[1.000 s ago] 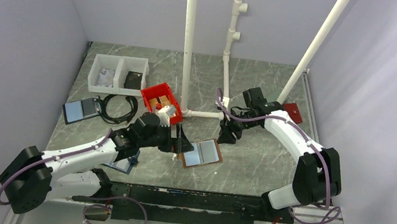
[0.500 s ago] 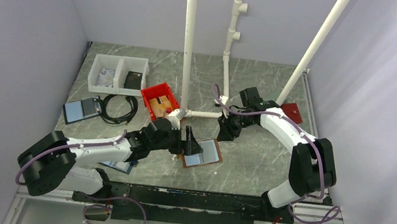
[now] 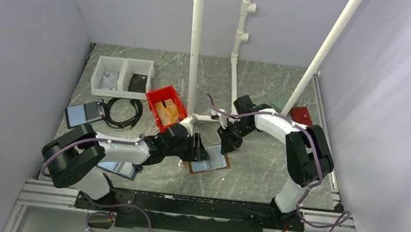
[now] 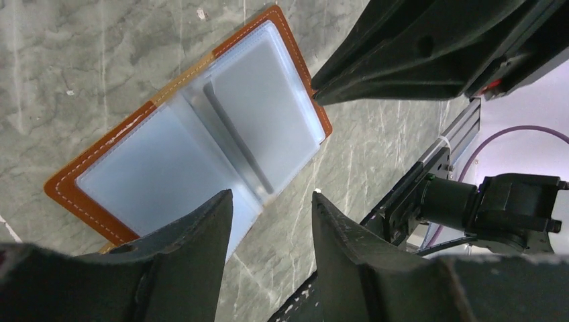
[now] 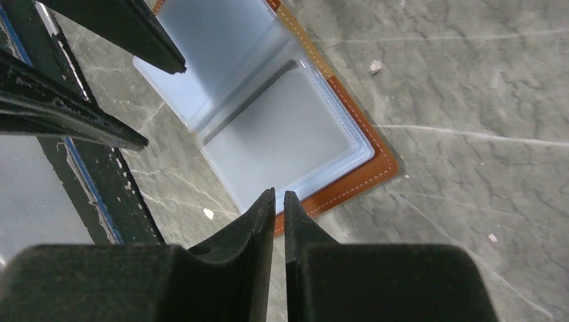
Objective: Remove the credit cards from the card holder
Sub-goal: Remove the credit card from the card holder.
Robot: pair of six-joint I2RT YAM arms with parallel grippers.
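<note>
The brown card holder (image 3: 210, 160) lies open and flat on the marble table, its clear sleeves showing pale blue-grey panels. It also shows in the left wrist view (image 4: 194, 144) and the right wrist view (image 5: 268, 114). I cannot tell any cards from the sleeves. My left gripper (image 3: 199, 149) is open and empty, its jaws (image 4: 272, 198) just above the holder's left edge. My right gripper (image 3: 224, 144) is shut with a hairline gap and nothing visible in it, its tips (image 5: 280, 194) at the holder's right rim.
A red bin (image 3: 164, 106), a white two-compartment tray (image 3: 122, 76) and a black cable coil (image 3: 123, 113) sit at the back left. A dark folder (image 3: 84, 114) lies at left, another (image 3: 120, 169) under my left arm. White pipes (image 3: 195, 44) stand behind. A dark red object (image 3: 301, 115) lies far right.
My left gripper has reached right and down onto the holder's left side. My right gripper has moved left and down to the holder's right rim. The holder has stayed put.
</note>
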